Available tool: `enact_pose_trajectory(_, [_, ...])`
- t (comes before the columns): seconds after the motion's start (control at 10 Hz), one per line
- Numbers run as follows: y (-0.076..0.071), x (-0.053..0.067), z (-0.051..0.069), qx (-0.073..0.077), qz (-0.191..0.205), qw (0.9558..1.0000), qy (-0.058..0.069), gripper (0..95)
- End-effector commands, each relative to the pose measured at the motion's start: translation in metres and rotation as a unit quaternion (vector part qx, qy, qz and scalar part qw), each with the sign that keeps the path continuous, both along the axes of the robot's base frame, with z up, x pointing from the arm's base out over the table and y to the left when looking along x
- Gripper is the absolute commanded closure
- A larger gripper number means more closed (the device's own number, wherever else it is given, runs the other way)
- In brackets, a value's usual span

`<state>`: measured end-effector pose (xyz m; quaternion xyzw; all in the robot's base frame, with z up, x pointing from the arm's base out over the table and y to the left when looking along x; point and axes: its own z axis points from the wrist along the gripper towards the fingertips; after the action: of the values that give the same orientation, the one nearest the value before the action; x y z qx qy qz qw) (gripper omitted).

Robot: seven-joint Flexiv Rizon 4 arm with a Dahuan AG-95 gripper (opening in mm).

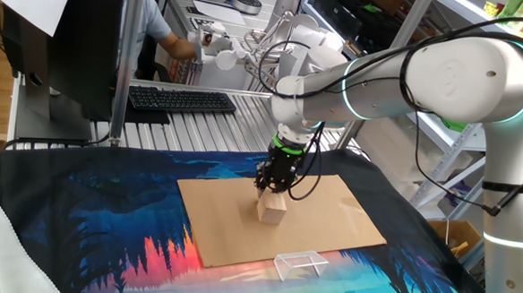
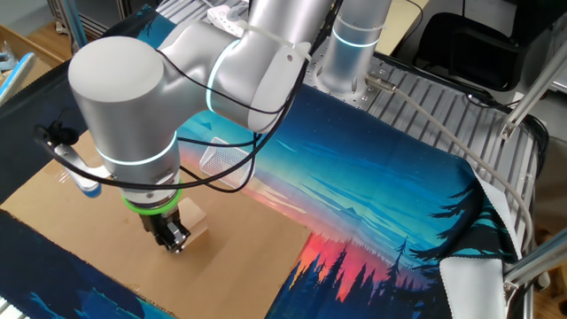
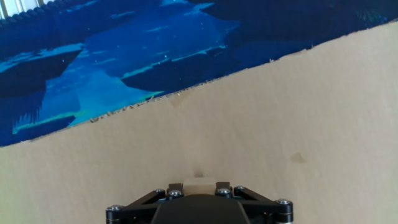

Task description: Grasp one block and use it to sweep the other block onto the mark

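Now pincer (image 1: 268, 190) clamped on small block (image 3: 198, 183), w/ larger cube (image 1: 272, 209) alongside, on cardboard (image 1: 348, 214).

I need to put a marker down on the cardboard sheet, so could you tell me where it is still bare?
The cardboard sheet is bare on its right half, between the larger cube and the right edge, and along the left strip beside the cube. It is crowded at the centre, where the gripper stands over the cube, and at the front edge by the clear plastic frame.
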<state>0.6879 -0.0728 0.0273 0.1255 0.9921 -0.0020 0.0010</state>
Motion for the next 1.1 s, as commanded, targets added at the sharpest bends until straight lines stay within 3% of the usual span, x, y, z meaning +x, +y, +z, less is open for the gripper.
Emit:
enact_pose_trajectory(0.1, [0.001, 0.000, 0.001, 0.020, -0.013, 0.9997, 0.000, 95.0])
enact_pose_trajectory(0.9, [0.006, -0.010, 0.001, 0.025, -0.015, 0.9996, 0.003, 95.0])
enact_pose_trajectory(1.1, [0.009, -0.002, 0.003, 0.020, -0.034, 0.9992, -0.007, 95.0])
